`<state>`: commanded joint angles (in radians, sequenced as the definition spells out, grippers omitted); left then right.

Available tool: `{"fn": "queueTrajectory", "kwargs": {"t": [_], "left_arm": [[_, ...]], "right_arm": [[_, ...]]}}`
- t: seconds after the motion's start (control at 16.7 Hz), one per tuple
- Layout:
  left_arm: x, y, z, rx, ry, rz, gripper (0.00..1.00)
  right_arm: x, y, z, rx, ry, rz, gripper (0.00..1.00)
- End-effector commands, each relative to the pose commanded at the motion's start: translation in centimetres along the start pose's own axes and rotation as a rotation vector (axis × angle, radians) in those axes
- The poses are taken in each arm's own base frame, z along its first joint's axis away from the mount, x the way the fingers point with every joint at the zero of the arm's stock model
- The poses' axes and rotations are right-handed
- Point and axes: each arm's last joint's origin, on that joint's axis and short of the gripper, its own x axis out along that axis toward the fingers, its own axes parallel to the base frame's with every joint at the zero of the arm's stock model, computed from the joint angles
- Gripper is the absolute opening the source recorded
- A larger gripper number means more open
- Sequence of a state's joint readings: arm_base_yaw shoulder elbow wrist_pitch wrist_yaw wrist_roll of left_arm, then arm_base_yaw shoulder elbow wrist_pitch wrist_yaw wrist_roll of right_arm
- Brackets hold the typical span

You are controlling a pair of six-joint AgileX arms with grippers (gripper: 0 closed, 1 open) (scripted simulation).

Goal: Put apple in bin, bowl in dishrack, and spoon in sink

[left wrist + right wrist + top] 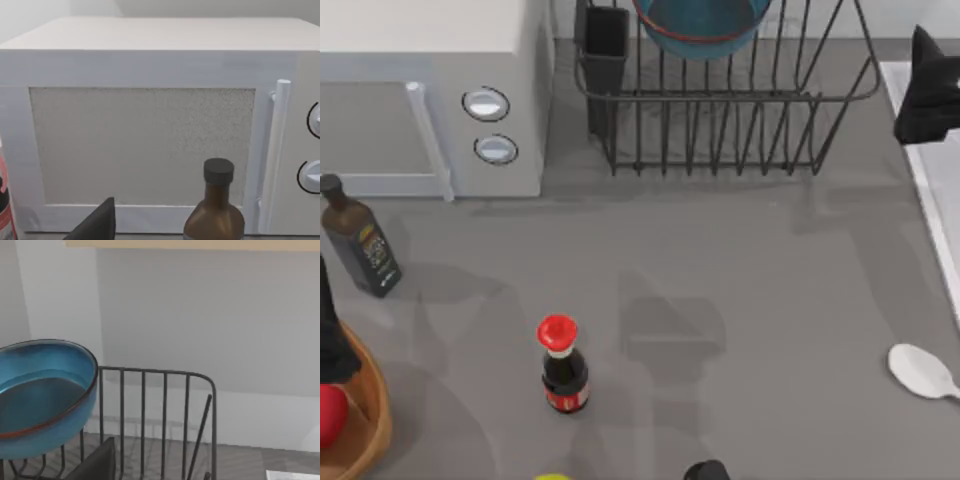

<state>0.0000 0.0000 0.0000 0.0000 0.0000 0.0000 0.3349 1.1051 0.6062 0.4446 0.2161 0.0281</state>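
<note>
Your view: bowl (702,28) sits in dishrack (740,120); apple (328,415) in bin (370,425); spoon (920,372) on table (720,280), right edge. Claw states: cannot tell.

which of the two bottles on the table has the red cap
The short sauce bottle standing near the table's middle front has the red cap. The taller brown bottle at the left, before the microwave, has a black cap.
</note>
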Motion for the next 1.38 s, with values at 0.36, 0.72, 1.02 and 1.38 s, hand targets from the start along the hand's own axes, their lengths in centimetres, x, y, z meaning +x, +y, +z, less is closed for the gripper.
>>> {"fn": "queueTrajectory", "kwargs": {"t": [0.36,0.72,1.02,1.38], "left_arm": [[0.0,0.0,0.0,0.0,0.0,0.0,1.0],[0.0,0.0,0.0,0.0,0.0,0.0,1.0],[0.0,0.0,0.0,0.0,0.0,0.0,1.0],[0.0,0.0,0.0,0.0,0.0,0.0,1.0]], "right_arm": [[-10.8,-4.6,-5.4,0.009,-0.064,-0.033,1.0],[-13.3,-5.9,-10.6,0.001,-0.054,-0.111,1.0],[-13.5,-6.1,-11.2,0.0,-0.05,-0.126,1.0],[-13.4,-6.0,-10.4,-0.05,0.028,-0.123,1.0]]}}
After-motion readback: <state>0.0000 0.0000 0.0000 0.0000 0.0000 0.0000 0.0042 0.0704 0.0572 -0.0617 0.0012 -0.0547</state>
